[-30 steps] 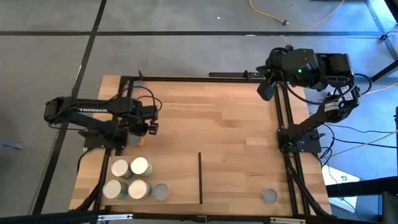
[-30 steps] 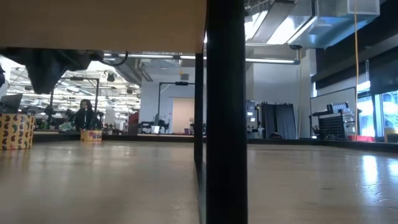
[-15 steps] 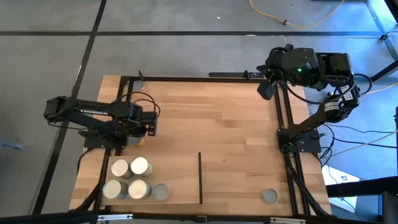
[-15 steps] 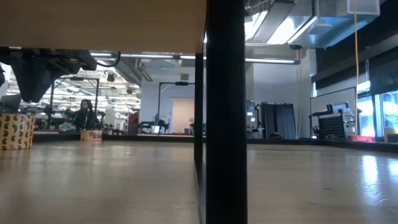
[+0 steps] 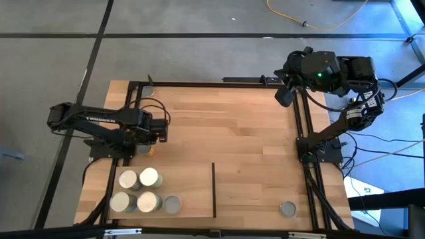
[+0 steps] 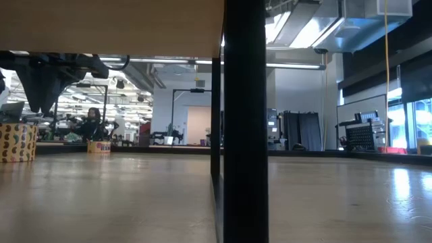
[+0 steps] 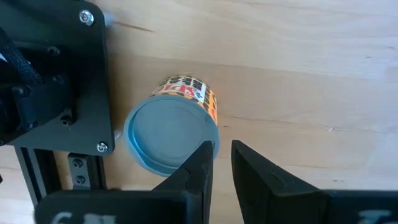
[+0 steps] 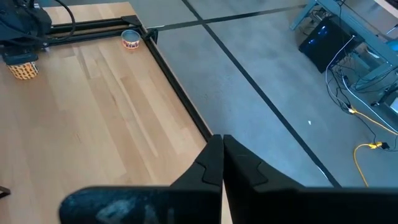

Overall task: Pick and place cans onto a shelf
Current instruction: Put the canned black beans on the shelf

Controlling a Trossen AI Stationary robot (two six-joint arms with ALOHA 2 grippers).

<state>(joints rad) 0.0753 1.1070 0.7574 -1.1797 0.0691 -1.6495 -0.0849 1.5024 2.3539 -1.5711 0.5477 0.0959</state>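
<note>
A can with a blue-grey top and a yellow patterned label [image 7: 171, 140] [image 5: 149, 151] stands upright on the table by the left arm's base [image 6: 17, 142]. My left gripper [image 7: 222, 168] [image 6: 39, 101] hangs over the can's edge, pointing down, open by a narrow gap with nothing in it. Several more cans [image 5: 139, 191] stand clustered at the near left. Single cans stand at the near right [image 5: 287, 210] and in the far left corner [image 8: 130, 39]. The shelf [image 6: 111, 27] shows as a pale panel overhead, edged by a black strip [image 5: 214, 189]. My right gripper [image 8: 222, 155] waits shut, raised at the far right [image 5: 284, 96].
A black metal frame [image 5: 302, 133] runs along the table's sides and far edge. A thick black post [image 6: 244, 121] fills the middle of the low view. Bare planks [image 5: 226, 126] lie between the arms. A person [image 6: 91, 125] is in the room beyond.
My left gripper has rolled about its downward-pointing axis above the can by the arm's base; its fingers keep the same narrow gap. The cans have not moved.
</note>
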